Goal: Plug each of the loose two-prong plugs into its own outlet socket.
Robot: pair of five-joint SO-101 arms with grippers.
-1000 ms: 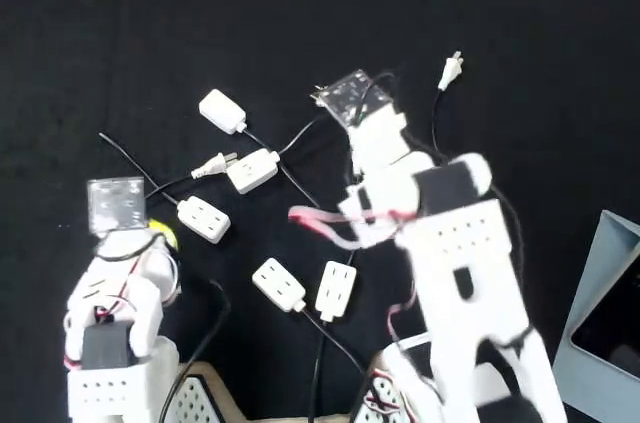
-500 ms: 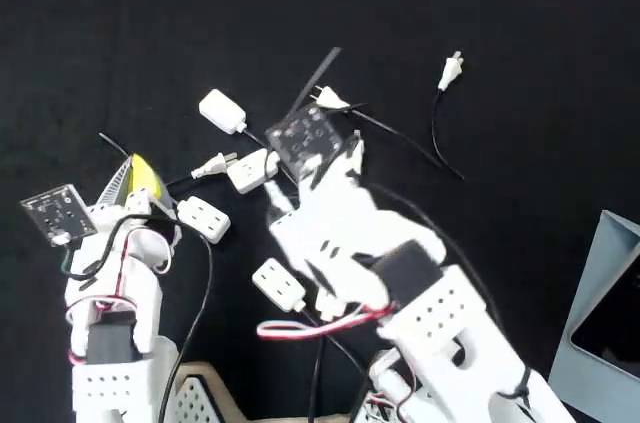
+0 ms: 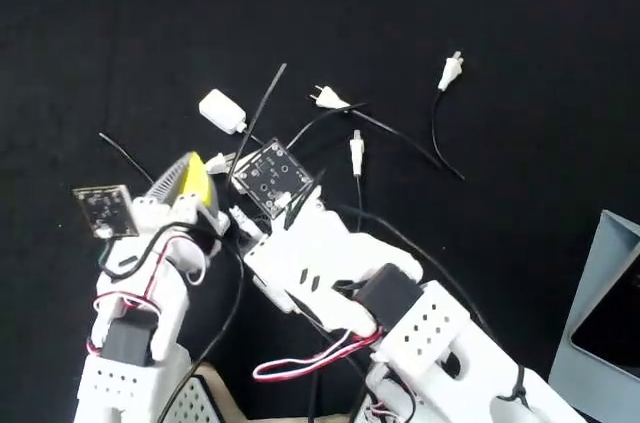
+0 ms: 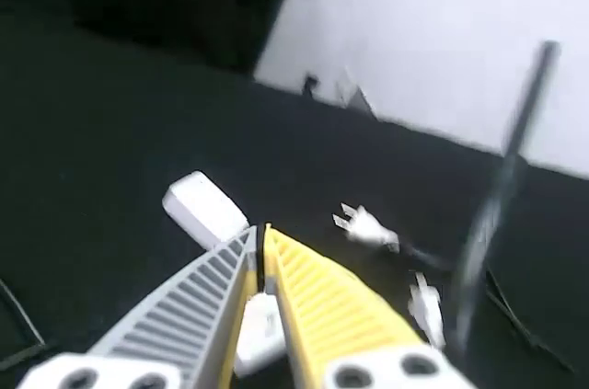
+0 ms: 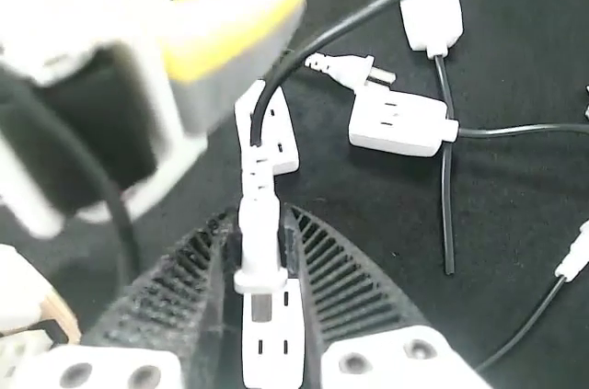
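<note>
My right gripper [image 5: 259, 223] is shut on a white two-prong plug [image 5: 258, 244], whose black cable [image 5: 368, 12] rises away from it. The plug hangs high above a white outlet socket [image 5: 272, 338], and another socket [image 5: 279, 134] lies beyond. My left gripper [image 4: 260, 233], with one grey and one yellow finger, is shut with nothing in it, and sits close beside the right one [image 3: 190, 178]. Loose plugs lie at the back [image 3: 330, 96], in the middle [image 3: 355, 148] and at the far right [image 3: 452, 70]. A further plug [image 5: 350, 69] rests next to a socket [image 5: 400, 124].
A white socket block [image 3: 222, 110] lies behind the left arm. Black cables cross the dark cloth around the sockets. A blue-grey box [image 3: 600, 323] stands at the right edge. The right arm [image 3: 330, 268] stretches across the front middle.
The right arm swung from the middle leftward, and now holds the plug with its cable. The left gripper lifted and turned toward it.
</note>
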